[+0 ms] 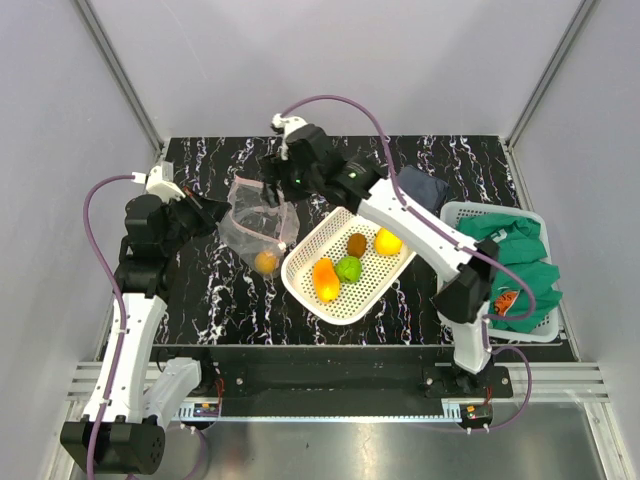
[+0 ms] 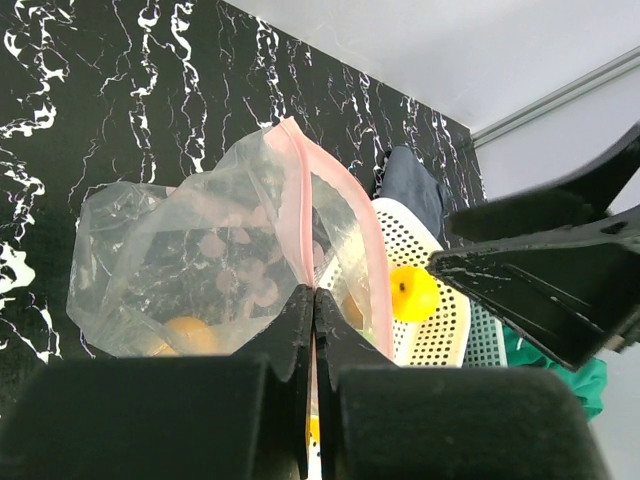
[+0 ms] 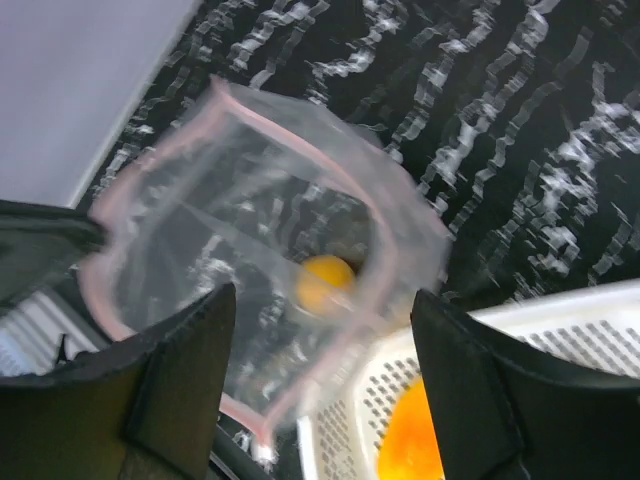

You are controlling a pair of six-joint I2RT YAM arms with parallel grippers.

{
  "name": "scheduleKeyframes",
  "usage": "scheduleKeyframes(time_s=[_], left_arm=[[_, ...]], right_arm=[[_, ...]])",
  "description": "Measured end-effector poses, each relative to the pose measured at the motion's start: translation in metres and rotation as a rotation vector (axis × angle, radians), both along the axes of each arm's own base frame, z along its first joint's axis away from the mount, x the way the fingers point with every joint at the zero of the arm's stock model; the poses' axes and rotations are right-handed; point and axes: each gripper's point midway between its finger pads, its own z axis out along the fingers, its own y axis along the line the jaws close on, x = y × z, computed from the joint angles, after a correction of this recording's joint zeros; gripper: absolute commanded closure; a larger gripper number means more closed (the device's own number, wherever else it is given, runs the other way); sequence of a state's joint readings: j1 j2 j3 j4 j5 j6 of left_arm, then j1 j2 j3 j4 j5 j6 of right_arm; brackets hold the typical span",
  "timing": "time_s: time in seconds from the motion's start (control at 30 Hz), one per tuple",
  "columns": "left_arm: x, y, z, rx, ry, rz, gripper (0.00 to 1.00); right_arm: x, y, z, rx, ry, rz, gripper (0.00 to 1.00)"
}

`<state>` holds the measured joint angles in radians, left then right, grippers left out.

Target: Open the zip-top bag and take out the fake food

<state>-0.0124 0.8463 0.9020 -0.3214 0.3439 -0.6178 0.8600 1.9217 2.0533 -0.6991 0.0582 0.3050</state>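
zip-top bag (image 3: 250,230) blurred, dark cloth (image 1: 425,187) half hidden (behind right arm (image 1: 410,225))

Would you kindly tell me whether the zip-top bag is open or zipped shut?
Open. In the right wrist view the zip-top bag has its mouth spread into a wide loop, and one orange fruit lies inside.

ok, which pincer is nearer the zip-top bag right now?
Left. The left pincer is shut on the zip-top bag at its pink zip edge, so it is touching it. The right pincer hangs open over the bag's mouth, with no grip on it.
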Motion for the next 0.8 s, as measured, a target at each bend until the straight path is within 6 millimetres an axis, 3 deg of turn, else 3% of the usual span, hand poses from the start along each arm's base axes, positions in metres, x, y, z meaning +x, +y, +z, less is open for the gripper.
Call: scheduleKeyframes(time_s=[0.1, 0.13, 0.27, 0.53, 0.8], left_arm=[[0.000, -0.001, 0.000, -0.002, 0.000, -0.005, 1.00], [-0.001, -0.002, 0.000, -0.003, 0.000, -0.009, 1.00], [-0.002, -0.004, 0.001, -0.010, 0.001, -0.023, 1.00], [-0.003, -0.006, 0.001, -0.016, 0.002, -0.036, 1.00], [-0.004, -0.007, 0.002, -0.022, 0.002, -0.040, 1.00]], right_arm=[[-0.006, 0.034, 0.012, 0.024, -0.014, 0.069, 0.34], [-0.008, 0.045, 0.013, 0.030, -0.015, 0.091, 0.42], [-0.011, 0.077, -0.004, 0.021, 0.018, 0.153, 0.50], [-0.016, 0.079, -0.080, -0.118, 0.151, 0.160, 0.52], [-0.017, 0.078, -0.127, -0.188, 0.214, 0.155, 0.55]])
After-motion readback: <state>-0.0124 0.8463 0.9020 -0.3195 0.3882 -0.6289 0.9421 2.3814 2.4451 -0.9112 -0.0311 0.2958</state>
